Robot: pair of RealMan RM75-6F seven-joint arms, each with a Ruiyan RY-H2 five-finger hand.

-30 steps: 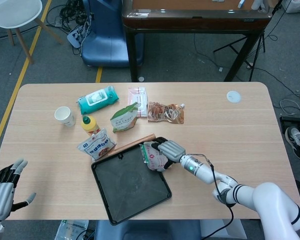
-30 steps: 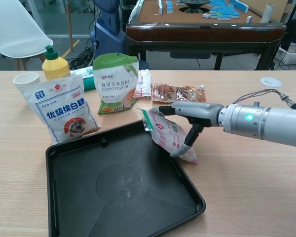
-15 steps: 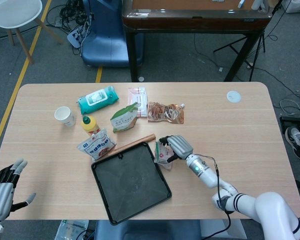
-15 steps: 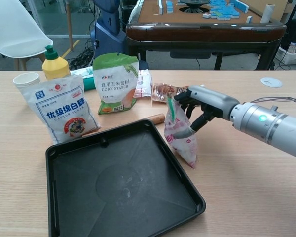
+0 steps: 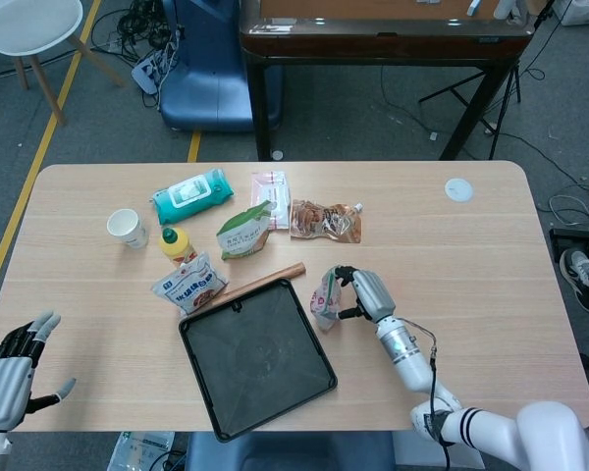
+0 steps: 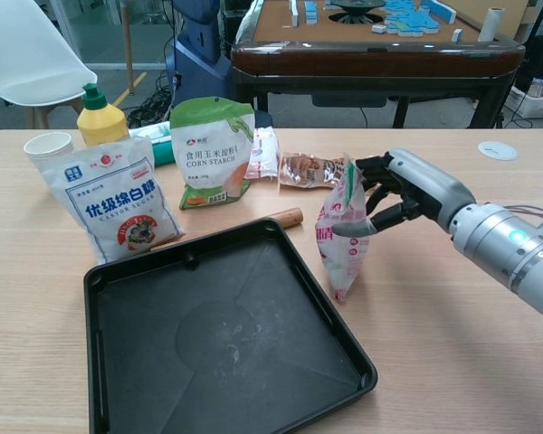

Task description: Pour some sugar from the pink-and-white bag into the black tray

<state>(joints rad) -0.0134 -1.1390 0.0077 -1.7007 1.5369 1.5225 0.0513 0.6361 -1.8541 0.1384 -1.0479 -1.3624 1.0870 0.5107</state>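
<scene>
My right hand (image 6: 400, 188) (image 5: 361, 292) grips the pink-and-white sugar bag (image 6: 342, 235) (image 5: 325, 297) and holds it almost upright, just off the right edge of the black tray (image 6: 219, 334) (image 5: 255, 355). The bag's bottom tip is close to the tabletop. Fine white grains show faintly on the tray floor. Low at the table's left corner, my left hand (image 5: 12, 368) hovers with its fingers spread and nothing in it; the chest view does not show it.
Behind the tray stand a white caster-sugar bag (image 6: 109, 202), a corn starch pouch (image 6: 213, 149), a yellow bottle (image 6: 101, 116) and a paper cup (image 6: 47, 145). A wooden stick (image 6: 285, 217) lies along the tray's far edge. A brown snack packet (image 6: 309, 170) lies behind my right hand.
My right hand has carried the sugar bag rightward off the tray and tipped it from lying over the tray's edge to nearly upright. The left hand has stayed put.
</scene>
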